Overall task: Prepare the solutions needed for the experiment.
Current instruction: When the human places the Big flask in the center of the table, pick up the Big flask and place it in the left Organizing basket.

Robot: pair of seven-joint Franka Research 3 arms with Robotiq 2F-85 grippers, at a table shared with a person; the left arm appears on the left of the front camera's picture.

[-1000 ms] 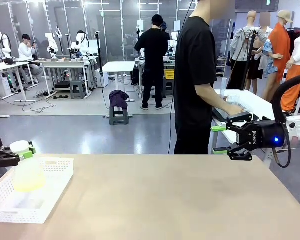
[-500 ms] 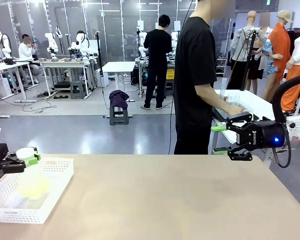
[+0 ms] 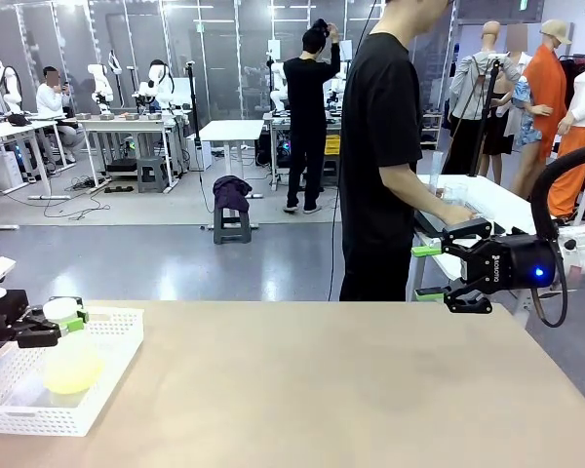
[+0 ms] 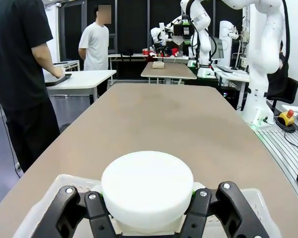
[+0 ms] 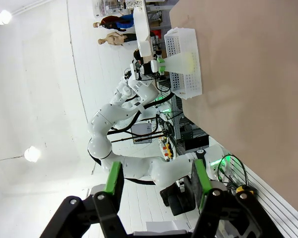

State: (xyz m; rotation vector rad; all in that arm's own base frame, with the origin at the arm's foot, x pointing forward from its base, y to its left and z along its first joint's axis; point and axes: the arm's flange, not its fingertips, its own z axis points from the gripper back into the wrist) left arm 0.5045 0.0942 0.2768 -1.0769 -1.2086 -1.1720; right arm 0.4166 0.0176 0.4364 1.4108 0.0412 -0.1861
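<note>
A clear conical flask with a white round cap [image 3: 60, 308] holds the solutions [image 3: 73, 371], a shallow pale yellow liquid. The flask sits low inside the white mesh basket [image 3: 112, 336] at the table's left end. My left gripper [image 3: 54, 324] is shut on the flask's neck just under the cap. In the left wrist view the cap [image 4: 147, 191] sits between the two fingers [image 4: 102, 213]. My right gripper [image 3: 427, 271] hangs open and empty off the table's far right corner. The right wrist view shows its green-padded fingers [image 5: 113, 179] apart, with the flask [image 5: 183, 62] far off.
A person in black [image 3: 380, 146] stands at the far side, hands on a side table [image 3: 497, 200] at the right. The wide tan tabletop [image 3: 331, 390] stretches between the basket and the right gripper.
My left gripper has lowered the flask down into the basket and slightly rightward. The right arm has not moved.
</note>
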